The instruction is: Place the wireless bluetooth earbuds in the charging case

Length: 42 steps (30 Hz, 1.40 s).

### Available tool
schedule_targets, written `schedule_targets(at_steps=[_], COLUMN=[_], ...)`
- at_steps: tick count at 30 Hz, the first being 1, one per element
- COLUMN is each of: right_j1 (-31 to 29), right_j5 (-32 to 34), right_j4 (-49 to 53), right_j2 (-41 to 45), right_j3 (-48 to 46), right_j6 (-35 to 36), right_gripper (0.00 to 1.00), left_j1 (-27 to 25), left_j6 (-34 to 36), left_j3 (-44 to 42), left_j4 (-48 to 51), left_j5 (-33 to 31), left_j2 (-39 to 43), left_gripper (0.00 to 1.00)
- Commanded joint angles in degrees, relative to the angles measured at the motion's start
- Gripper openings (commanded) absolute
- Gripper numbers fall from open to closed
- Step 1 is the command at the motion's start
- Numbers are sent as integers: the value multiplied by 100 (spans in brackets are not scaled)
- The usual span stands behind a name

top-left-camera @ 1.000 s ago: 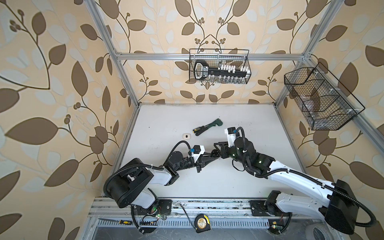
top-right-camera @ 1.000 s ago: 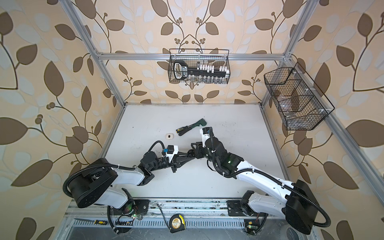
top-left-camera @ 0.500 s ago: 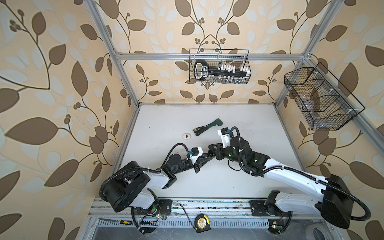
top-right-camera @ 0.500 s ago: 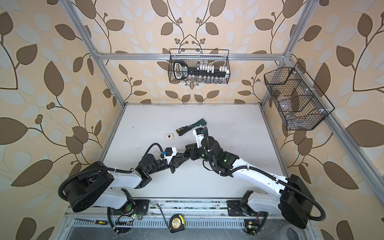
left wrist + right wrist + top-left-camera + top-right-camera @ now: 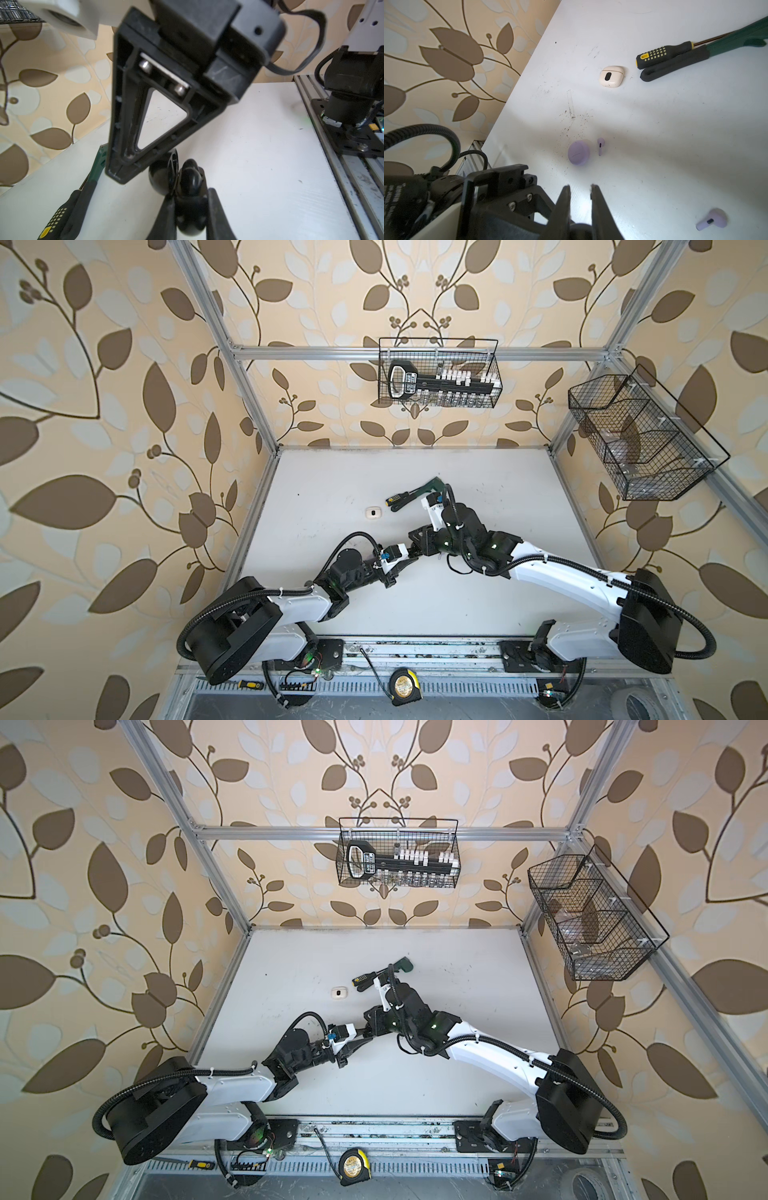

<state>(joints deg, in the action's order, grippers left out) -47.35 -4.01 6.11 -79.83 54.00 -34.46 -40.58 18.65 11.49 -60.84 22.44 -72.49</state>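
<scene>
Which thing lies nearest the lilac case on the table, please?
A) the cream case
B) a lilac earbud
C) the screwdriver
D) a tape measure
B: in the right wrist view a lilac earbud lies just beside the lilac case, with a small gap between them, while the cream case and the screwdriver lie farther off.
</scene>
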Motion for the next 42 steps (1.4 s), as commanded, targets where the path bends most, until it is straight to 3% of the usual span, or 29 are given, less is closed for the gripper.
schedule_targets(at_steps=[1,7,16,24,30,35,40,42], right_j1=[1,-12,122,267,716,833,859,859], right_j5=[-240,-580,-925,-278,814,1763,2357,2528], right_j4=[871,1117,1059,1249,1233,456,-68,-35], right_j2=[-425,-761,-586,209,1220,2161,2753,2798], right_j3=[192,368,-165,-61,-35,-877,-1645,-1711], right_j6=[117,224,148,-39,-83,-44,156,150], right_gripper=[18,18,17,18,27,37,43,43], left_j1=[-29,-29,-29,-29,-29,-29,-29,-13], left_j6=[322,331,268,-225,-1476,-2848,-4642,-5202], left_j3=[64,-57,-22,177,532,1020,2025,2422], left_j4=[-701,-933,-827,-307,256,994,3111,3954], left_j5=[-237,-669,-923,-1146,-1690,-2273,-3069,-3010], left_j2=[238,218,228,384,332,227,102,-49], left_gripper=[0,0,0,0,0,0,0,0])
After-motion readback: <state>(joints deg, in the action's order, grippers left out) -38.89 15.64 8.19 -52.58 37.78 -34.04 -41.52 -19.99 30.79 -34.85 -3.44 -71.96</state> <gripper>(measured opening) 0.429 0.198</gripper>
